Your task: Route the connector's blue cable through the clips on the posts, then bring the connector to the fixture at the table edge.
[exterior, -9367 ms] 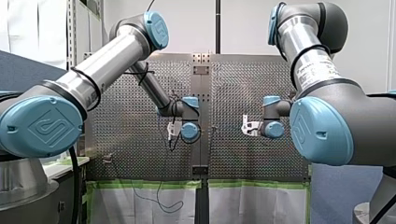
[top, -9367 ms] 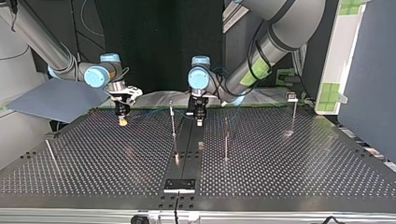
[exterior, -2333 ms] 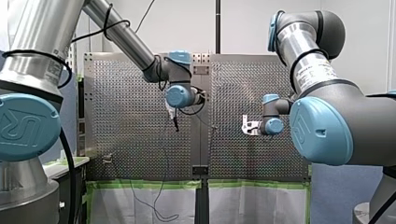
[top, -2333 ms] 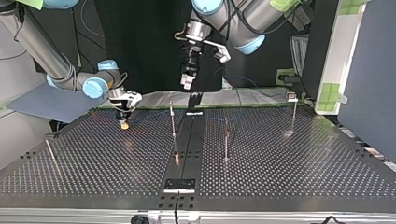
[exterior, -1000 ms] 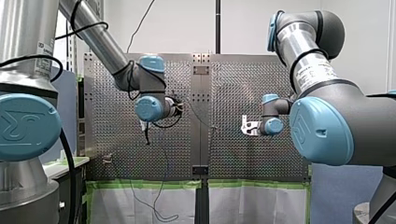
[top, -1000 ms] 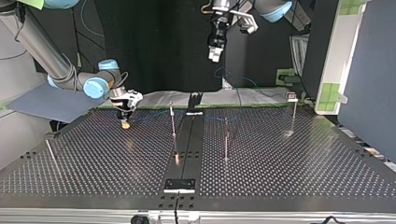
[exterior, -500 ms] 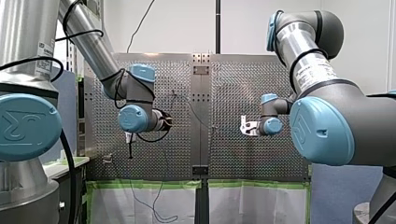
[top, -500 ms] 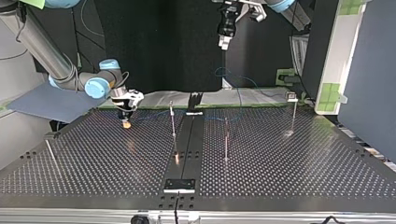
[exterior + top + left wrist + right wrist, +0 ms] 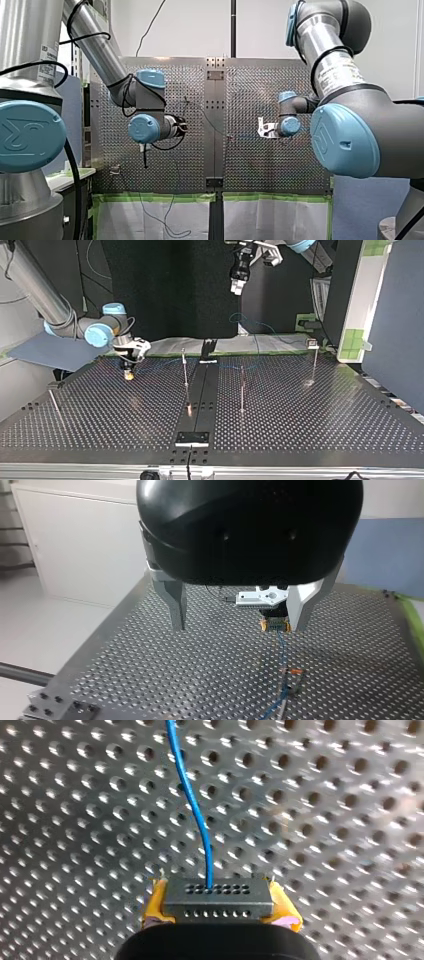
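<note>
In its wrist view my right gripper (image 9: 218,914) hides the base of the connector (image 9: 218,892), and the blue cable (image 9: 192,805) runs off the edge. I cannot make out clips on the posts (image 9: 185,371).

The connector (image 9: 218,897) is held in the right gripper (image 9: 128,374) just above the table (image 9: 350,820), the cable (image 9: 192,805) is led away ahead of it, and the left gripper (image 9: 239,626) is placed high overhead, well apart from the posts (image 9: 185,371).
</note>
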You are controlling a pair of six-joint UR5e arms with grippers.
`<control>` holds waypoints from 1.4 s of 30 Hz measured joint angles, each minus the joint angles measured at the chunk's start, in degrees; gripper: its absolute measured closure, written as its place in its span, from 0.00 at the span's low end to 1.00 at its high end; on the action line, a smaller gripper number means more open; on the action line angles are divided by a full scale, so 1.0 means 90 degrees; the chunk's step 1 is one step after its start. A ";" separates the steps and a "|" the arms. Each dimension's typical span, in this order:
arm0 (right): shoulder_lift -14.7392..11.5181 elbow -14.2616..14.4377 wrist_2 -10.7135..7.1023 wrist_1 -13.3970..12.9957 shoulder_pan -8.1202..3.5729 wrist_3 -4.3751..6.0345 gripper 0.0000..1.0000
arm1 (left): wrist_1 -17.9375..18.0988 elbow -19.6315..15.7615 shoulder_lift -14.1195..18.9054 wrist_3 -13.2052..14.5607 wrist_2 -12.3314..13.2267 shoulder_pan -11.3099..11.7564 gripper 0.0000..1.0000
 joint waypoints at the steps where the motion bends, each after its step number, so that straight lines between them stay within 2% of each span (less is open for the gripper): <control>1: -0.0056 0.0027 0.0055 0.0008 0.0005 0.0004 1.00 | 0.0064 0.0000 0.0000 0.0000 0.0002 0.0000 0.00; 9: -0.0557 0.0374 0.0524 -0.0034 0.0029 0.0068 1.00 | 0.0240 0.0000 0.0000 0.0000 -0.0011 0.0002 0.00; 13: -0.0759 0.0523 0.0640 -0.0122 0.0032 0.0144 1.00 | 0.0242 -0.0002 0.0000 0.0013 -0.0016 0.0002 0.00; 19: -0.1126 0.0578 0.0823 -0.0109 -0.0017 0.0129 1.00 | 0.0224 -0.0001 0.0000 0.0046 -0.0023 0.0008 0.00; 23: -0.1337 0.0580 0.0913 -0.0018 -0.0074 0.0043 1.00 | 0.0224 0.0000 0.0000 0.0077 -0.0026 0.0015 0.00; 31: -0.1716 0.0583 0.1080 0.0264 -0.0228 -0.0268 1.00 | 0.0246 -0.0001 0.0000 0.0089 -0.0033 0.0022 0.00; 42: -0.2300 0.0709 0.1176 0.0346 -0.0500 -0.0357 1.00 | 0.0230 0.0000 -0.0001 0.0088 -0.0107 0.0029 0.00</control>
